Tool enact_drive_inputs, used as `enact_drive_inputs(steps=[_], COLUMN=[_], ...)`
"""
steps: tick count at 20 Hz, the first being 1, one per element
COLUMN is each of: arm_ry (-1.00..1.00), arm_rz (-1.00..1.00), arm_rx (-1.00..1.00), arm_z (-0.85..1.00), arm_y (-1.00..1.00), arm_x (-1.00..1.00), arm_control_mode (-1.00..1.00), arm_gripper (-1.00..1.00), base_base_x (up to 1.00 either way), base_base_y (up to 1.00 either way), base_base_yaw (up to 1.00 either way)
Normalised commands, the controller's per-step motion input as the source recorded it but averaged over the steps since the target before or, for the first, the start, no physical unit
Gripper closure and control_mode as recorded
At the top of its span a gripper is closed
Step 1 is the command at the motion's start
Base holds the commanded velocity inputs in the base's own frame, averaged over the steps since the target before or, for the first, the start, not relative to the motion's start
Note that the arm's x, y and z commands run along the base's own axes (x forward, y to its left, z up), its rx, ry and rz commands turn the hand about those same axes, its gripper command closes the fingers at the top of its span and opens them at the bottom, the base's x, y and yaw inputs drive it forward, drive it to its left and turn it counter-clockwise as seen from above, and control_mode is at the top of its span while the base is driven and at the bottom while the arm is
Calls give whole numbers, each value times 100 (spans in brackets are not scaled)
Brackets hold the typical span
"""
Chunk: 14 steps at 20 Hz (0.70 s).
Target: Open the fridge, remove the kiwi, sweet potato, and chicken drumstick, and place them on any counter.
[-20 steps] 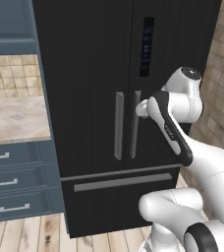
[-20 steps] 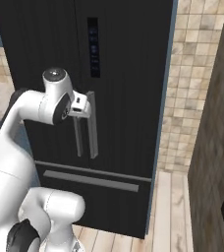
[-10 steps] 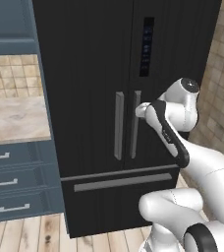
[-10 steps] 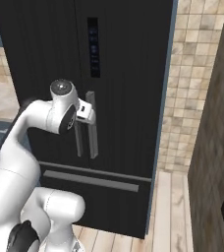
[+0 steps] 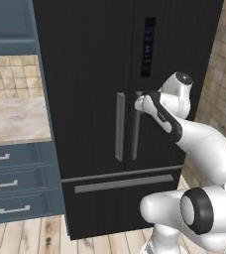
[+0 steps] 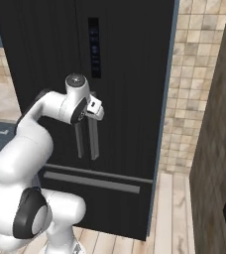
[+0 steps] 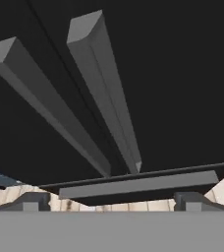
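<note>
The black fridge (image 5: 90, 59) stands with both doors shut, so the kiwi, sweet potato and chicken drumstick are hidden inside. Two grey vertical handles run down its middle, the left handle (image 5: 120, 126) and the right handle (image 5: 135, 136). My gripper (image 5: 139, 103) is at the top end of the right handle, close against the door, also seen from the other side (image 6: 97, 110). In the hand view the gripper (image 7: 111, 201) is open, its fingertips (image 7: 30, 201) set wide apart, looking down along both handles (image 7: 106, 88) to the grey drawer bar (image 7: 138, 184). The counter (image 5: 13, 121) lies left of the fridge.
Blue-grey drawers (image 5: 6, 183) with silver handles sit under the counter. A tiled wall (image 5: 224, 74) rises right of the fridge. A dark wall stands at the far right. The floor (image 6: 169, 218) is wooden planks.
My hand has edged closer to the fridge door, toward the top of the right handle. The jaws have stayed open and the doors shut.
</note>
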Motion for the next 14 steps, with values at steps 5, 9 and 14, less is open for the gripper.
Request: enact_drive_inputs(steps=[5, 9, 14], arm_ry=[-8, -2, -4], arm_rz=[-5, -2, 0], arm_rx=[0, 2, 4], arm_z=[-26, -14, -16], arm_y=[0, 0, 0], arm_x=[52, 44, 44], arm_control_mode=[-100, -100, -100], arm_gripper=[-100, -100, -100], base_base_x=[0, 0, 0], base_base_y=[0, 0, 0], base_base_yaw=[0, 0, 0])
